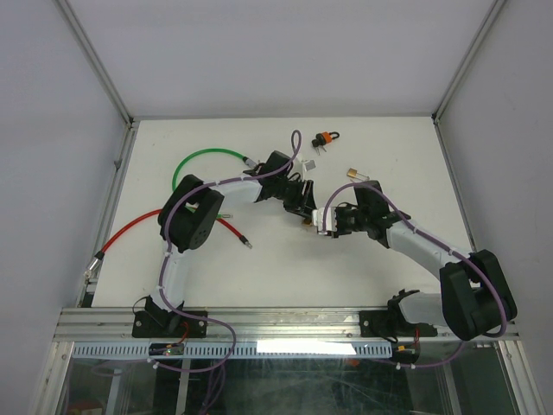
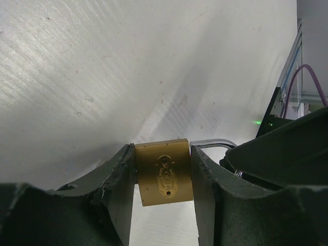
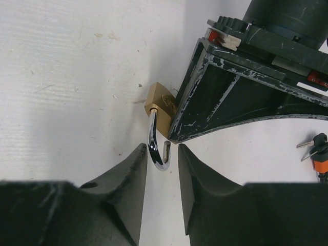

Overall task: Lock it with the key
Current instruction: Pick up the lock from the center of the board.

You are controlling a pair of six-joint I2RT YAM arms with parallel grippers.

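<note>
White table (image 1: 285, 277), matte, with faint brushed streaks and a few specks in the wrist views and soft glare across it. Plain white walls (image 1: 259, 52) on three sides. Aluminium posts (image 1: 95, 59) at the far corners, aluminium rail (image 1: 285, 322) along the near edge by the arm bases.

Left gripper (image 2: 163, 156) pinches the brass padlock (image 2: 164, 171) by its body, a finger tight on each flank, engraved face toward the wrist camera. Cannot tell if the lock touches the table or is just off it. Shackle (image 3: 155, 141) sticks out past the left tips toward the right gripper (image 3: 161, 148) and is open: one leg in the body, the free end clear of it.

The right gripper meets it tip to tip. Its jaws are slightly apart with the shackle loop between the tips. Cannot tell if the pads touch it.

Keys (image 1: 324, 140) with an orange tag lie on the table well beyond both grippers, toward the far wall, unheld. Small brass-and-silver piece (image 1: 356, 175) lies just beyond the right gripper, too small to identify. Green cable (image 1: 212, 152) arcs to the left of the left gripper, and red cable (image 1: 130, 230) lies nearer the front by that arm's elbow.
</note>
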